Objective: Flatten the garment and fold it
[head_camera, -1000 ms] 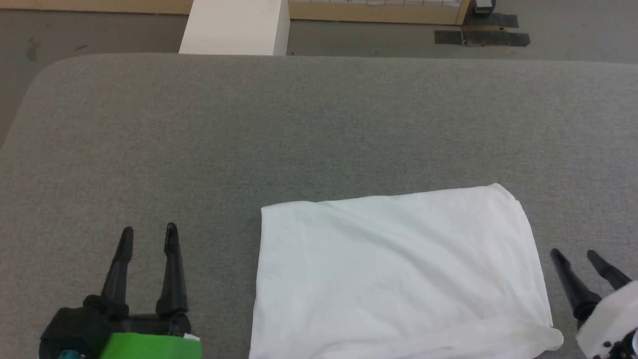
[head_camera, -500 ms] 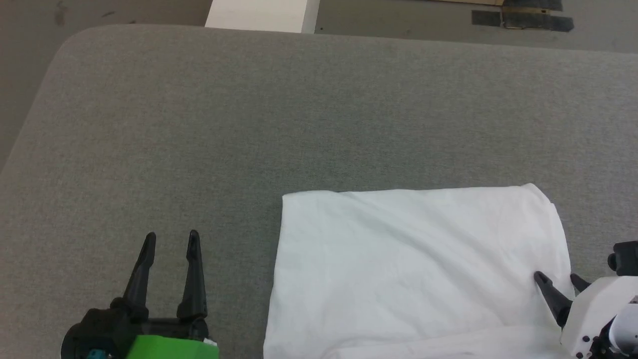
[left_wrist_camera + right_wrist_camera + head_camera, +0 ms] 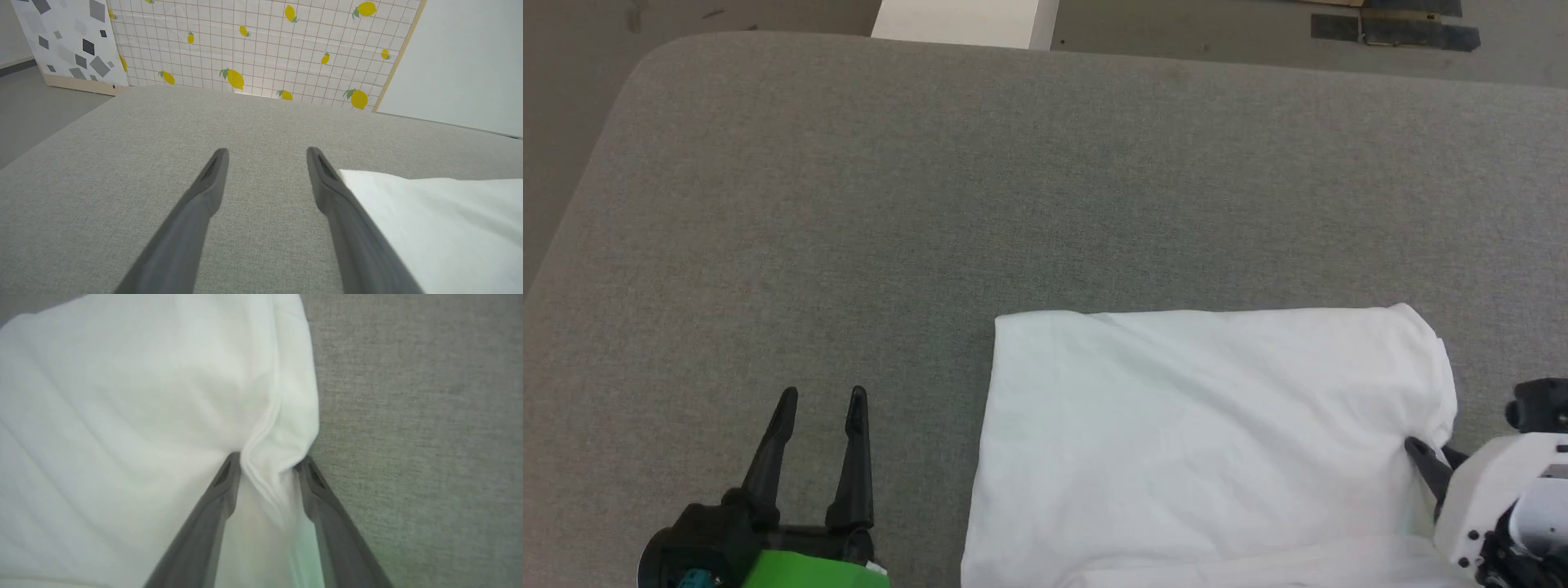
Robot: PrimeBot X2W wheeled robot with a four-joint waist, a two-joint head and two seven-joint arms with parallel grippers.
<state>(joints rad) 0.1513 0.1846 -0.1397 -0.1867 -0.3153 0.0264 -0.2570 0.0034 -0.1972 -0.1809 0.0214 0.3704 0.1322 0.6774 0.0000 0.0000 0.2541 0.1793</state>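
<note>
On the surface (image 3: 1013,163), right gripper (image 3: 267,465) jaws pinch a bunched fold at the garment (image 3: 1201,441) edge; left gripper (image 3: 821,396) jaws stand apart.

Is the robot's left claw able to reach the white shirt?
Probably yes. The left gripper is open, the garment lies flat just to its right, and nothing stands between them.
</note>
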